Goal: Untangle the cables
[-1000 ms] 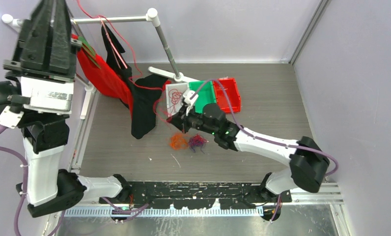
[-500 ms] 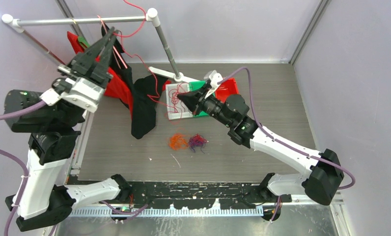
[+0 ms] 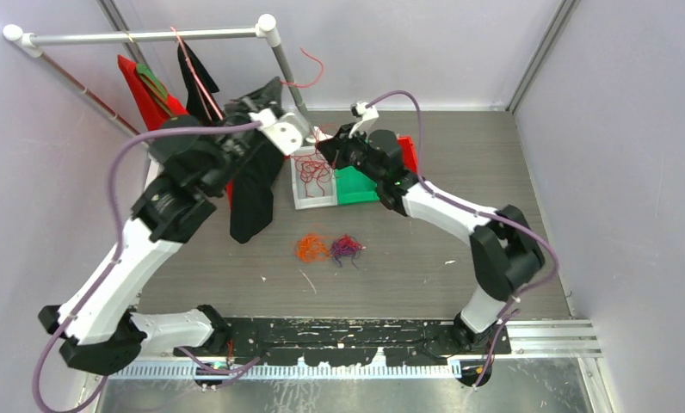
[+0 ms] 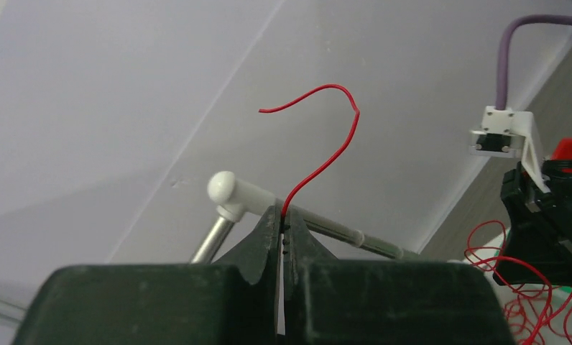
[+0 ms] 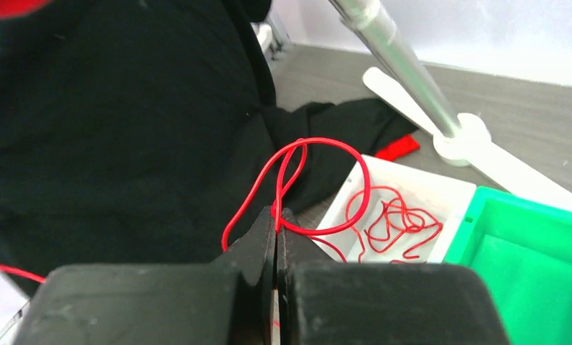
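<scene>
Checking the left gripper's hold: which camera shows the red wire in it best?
Left wrist view: the left gripper is shut on the red wire, its free end curling from the jaws. The top view shows only that end beyond the left arm. The right wrist view shows only red wire pinched in the right gripper.

The thin red wire (image 3: 315, 168) is mostly a loose squiggly tangle in the white rectangular bin (image 3: 298, 185). One loop (image 5: 319, 144) rises out, pinched in the right gripper (image 5: 276, 215). A curled red end (image 4: 326, 162) sticks up from the left gripper (image 4: 282, 215), also pinched. The small orange wiry clump (image 3: 311, 248) lies on the table at the bin's 6 o'clock. The purple wiry clump (image 3: 346, 249) is touching it at its 3 o'clock.
</scene>
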